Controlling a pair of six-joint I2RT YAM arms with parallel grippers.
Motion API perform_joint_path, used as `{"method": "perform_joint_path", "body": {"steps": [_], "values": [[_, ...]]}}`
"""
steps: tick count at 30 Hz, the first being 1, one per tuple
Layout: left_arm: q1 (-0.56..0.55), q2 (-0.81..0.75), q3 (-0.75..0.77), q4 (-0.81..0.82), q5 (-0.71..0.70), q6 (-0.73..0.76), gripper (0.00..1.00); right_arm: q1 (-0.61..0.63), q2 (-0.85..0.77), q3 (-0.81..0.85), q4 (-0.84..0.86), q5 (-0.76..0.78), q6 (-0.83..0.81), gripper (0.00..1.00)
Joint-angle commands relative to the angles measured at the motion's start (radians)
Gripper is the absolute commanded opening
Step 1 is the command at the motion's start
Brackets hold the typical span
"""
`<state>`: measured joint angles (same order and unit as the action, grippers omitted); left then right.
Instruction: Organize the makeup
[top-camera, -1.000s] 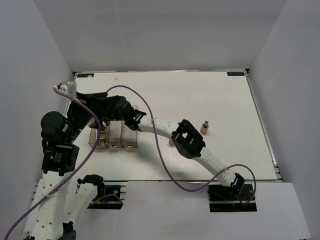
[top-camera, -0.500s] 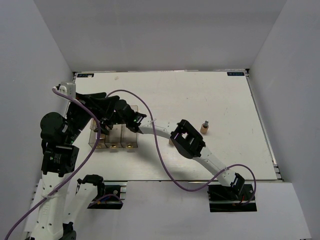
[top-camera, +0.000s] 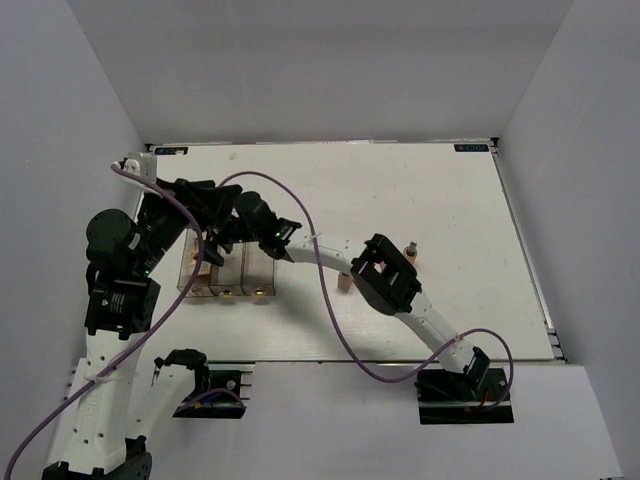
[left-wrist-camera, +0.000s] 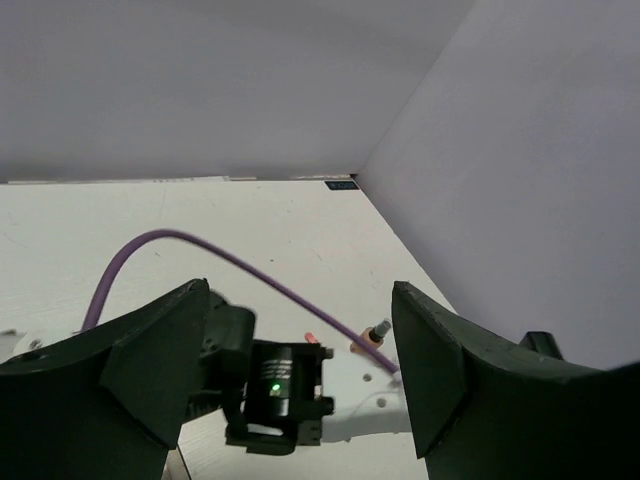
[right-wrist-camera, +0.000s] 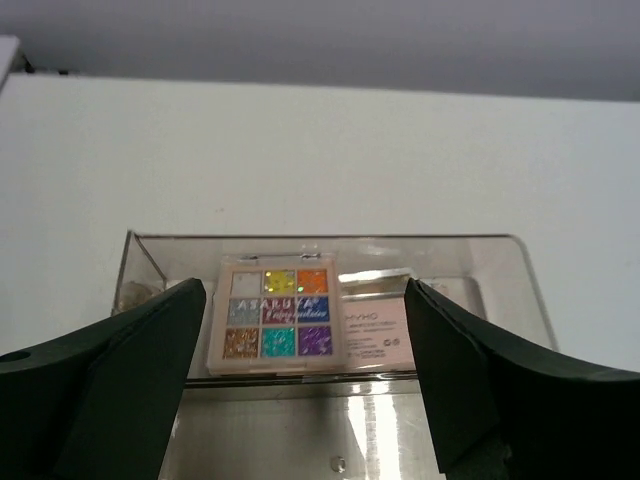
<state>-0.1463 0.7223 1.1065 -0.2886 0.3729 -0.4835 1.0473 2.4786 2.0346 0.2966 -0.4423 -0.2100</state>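
right elbow (top-camera: 386, 279) nearer bottle (top-camera: 408, 253) on white table (top-camera: 450, 195)

A clear plastic box with three compartments side by side (top-camera: 228, 283) stands on the left part of the flat white table (top-camera: 400, 190). In the right wrist view its transparent walls have rounded corners. Plain grey walls (top-camera: 320, 70) enclose the table on three sides, and a small dark label (top-camera: 472, 148) lies at its far right corner.

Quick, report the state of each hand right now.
Left hand: open, holding nothing.
Right hand: open, holding nothing.
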Motion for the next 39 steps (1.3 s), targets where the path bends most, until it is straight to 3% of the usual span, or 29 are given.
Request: {"method": "perform_joint_path", "body": {"steps": [1, 4, 6, 9, 10, 12, 13, 14, 17, 19, 20, 21, 25, 28, 30, 32, 33, 34, 36, 39], "values": [[-0.004, 0.014, 0.046, -0.004, -0.011, -0.001, 0.83, -0.023, -0.144, 0.012, 0.056, -0.033, 0.026, 0.86], [-0.004, 0.031, 0.062, 0.002, -0.009, -0.003, 0.81, -0.053, -0.205, 0.001, 0.041, -0.035, 0.035, 0.82], [-0.004, 0.054, 0.065, 0.009, 0.004, -0.010, 0.77, -0.069, -0.245, -0.031, 0.010, -0.033, 0.021, 0.73], [-0.004, 0.081, 0.053, 0.045, 0.055, -0.043, 0.66, -0.138, -0.317, -0.066, -0.085, -0.015, -0.008, 0.50], [-0.004, 0.097, 0.038, 0.061, 0.088, -0.053, 0.57, -0.173, -0.346, -0.073, -0.117, -0.004, -0.026, 0.35], [-0.004, 0.117, 0.032, 0.101, 0.125, -0.082, 0.47, -0.222, -0.375, -0.083, -0.219, 0.045, -0.040, 0.17], [-0.004, 0.147, 0.038, 0.101, 0.164, -0.093, 0.36, -0.284, -0.400, -0.085, -0.255, 0.068, -0.045, 0.01], [-0.004, 0.170, 0.047, 0.089, 0.184, -0.095, 0.31, -0.309, -0.418, -0.085, -0.289, 0.074, -0.051, 0.00], [-0.004, 0.282, 0.090, 0.014, 0.279, -0.102, 0.15, -0.435, -0.484, -0.099, -0.431, 0.094, -0.083, 0.00], [-0.016, 0.336, 0.099, -0.010, 0.319, -0.112, 0.12, -0.472, -0.515, -0.080, -0.553, 0.091, -0.104, 0.00], [-0.016, 0.382, 0.099, -0.023, 0.330, -0.118, 0.12, -0.489, -0.524, -0.074, -0.595, 0.094, -0.118, 0.08], [-0.042, 0.428, 0.102, -0.049, 0.330, -0.112, 0.12, -0.548, -0.541, -0.074, -0.669, 0.093, -0.121, 0.32], [-0.139, 0.534, 0.128, -0.137, 0.294, -0.075, 0.14, -0.680, -0.601, -0.150, -0.786, 0.050, -0.124, 0.64], [-0.269, 0.684, 0.208, -0.280, 0.221, -0.014, 0.22, -0.751, -0.664, -0.252, -0.836, 0.007, -0.140, 0.75], [-0.358, 0.787, 0.274, -0.358, 0.154, 0.009, 0.37, -0.791, -0.714, -0.306, -0.855, -0.012, -0.169, 0.82], [-0.406, 0.830, 0.300, -0.376, 0.114, 0.020, 0.52, -0.806, -0.744, -0.373, -0.861, -0.012, -0.172, 0.82], [-0.445, 0.863, 0.321, -0.385, 0.086, 0.022, 0.65, -0.828, -0.770, -0.398, -0.861, -0.015, -0.172, 0.83], [-0.464, 0.877, 0.329, -0.386, 0.066, 0.022, 0.71, -0.849, -0.785, -0.437, -0.860, -0.021, -0.169, 0.83], [-0.499, 0.925, 0.360, -0.409, 0.040, 0.020, 0.79, -0.875, -0.816, -0.471, -0.855, -0.030, -0.164, 0.83], [-0.581, 1.006, 0.423, -0.480, -0.079, 0.017, 0.82, -0.926, -0.845, -0.517, -0.849, -0.064, -0.149, 0.83]]}}
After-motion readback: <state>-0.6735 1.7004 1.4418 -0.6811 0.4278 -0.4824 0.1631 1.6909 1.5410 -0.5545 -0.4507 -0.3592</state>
